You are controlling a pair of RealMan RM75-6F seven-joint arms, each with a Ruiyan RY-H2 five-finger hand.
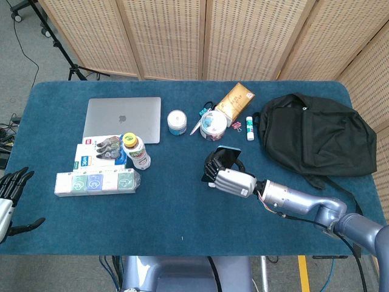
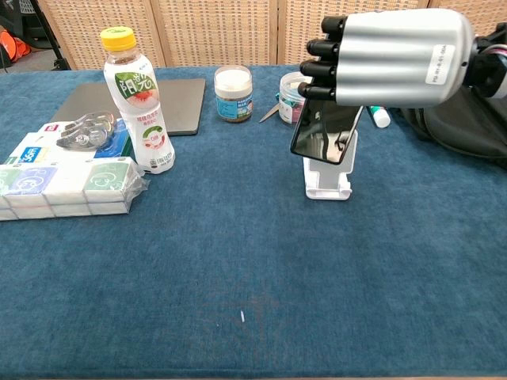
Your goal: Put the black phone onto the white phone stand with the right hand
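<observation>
My right hand (image 1: 230, 179) (image 2: 392, 58) grips the black phone (image 2: 325, 132) (image 1: 226, 154) by its upper part. The phone hangs tilted right over the white phone stand (image 2: 328, 176), screen toward the chest camera, its lower edge level with the stand's backrest. Whether it touches the stand I cannot tell. In the head view the hand and phone hide the stand. My left hand (image 1: 10, 199) hangs off the table's left edge, holding nothing, fingers apart.
A black backpack (image 1: 316, 131) lies at the right. Behind the stand are a clip tub (image 2: 295, 85), a brown pouch (image 2: 346, 67) and a glue stick (image 2: 379, 115). A drink bottle (image 2: 139, 103), boxed packs (image 2: 63, 180), a jar (image 2: 233, 93) and a laptop (image 1: 123, 118) sit left.
</observation>
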